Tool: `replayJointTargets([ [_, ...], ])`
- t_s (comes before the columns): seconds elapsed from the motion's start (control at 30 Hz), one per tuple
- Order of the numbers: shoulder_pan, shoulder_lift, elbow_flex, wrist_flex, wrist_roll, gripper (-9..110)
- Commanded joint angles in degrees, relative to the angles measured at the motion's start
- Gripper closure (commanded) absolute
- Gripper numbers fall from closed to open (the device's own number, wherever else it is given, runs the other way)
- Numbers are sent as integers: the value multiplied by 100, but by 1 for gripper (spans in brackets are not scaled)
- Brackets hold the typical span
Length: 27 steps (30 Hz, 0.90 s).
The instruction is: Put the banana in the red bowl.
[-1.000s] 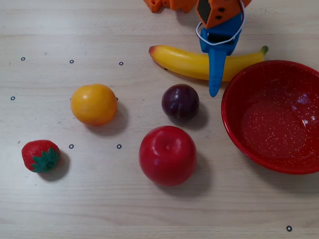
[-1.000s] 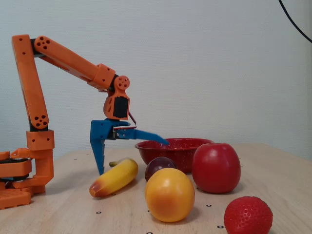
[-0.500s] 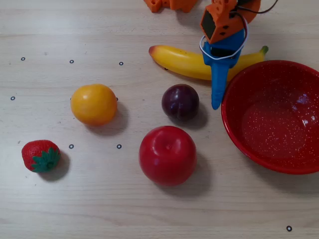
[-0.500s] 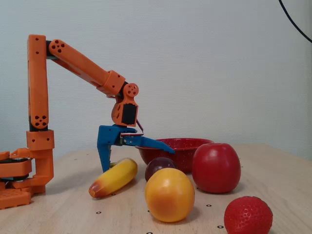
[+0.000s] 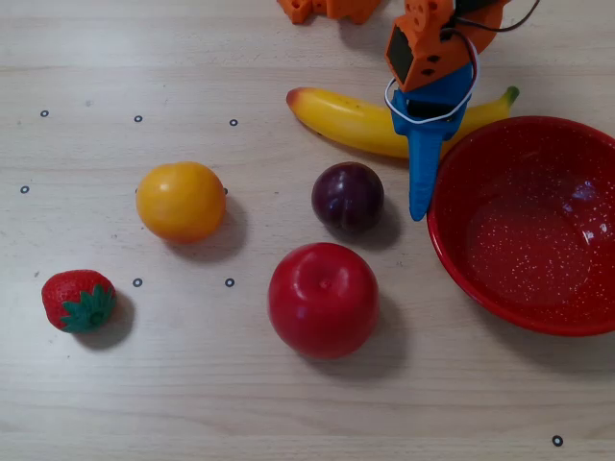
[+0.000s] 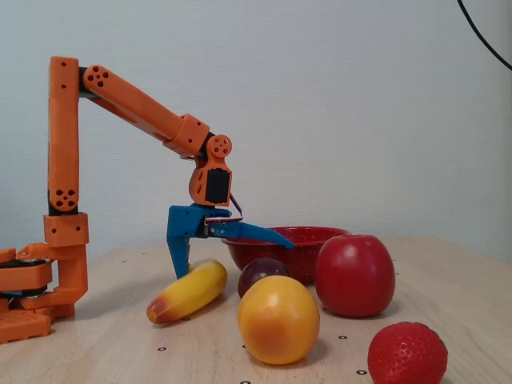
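- No readable writing shows anywhere.
- The gripper (image 6: pixel 230 254) hangs spread wide above the banana (image 5: pixel 360 120), holding nothing.
- The banana lies near the bench's far edge, beside the red bowl (image 5: pixel 461 245) at the right edge.

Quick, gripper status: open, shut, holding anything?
Gripper: open wide, holding nothing, one finger pointing down beside the banana, the other reaching out toward the bowl.
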Motion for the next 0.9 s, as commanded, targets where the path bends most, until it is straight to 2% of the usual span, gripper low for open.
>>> replayJointTargets([
  [0.0, -141, -9, -229, -79, 123, 25],
  [0.67, 0, 176, -88, 598, -167, 30],
  [0.87, 70, 308, 70, 694, -334, 34],
])
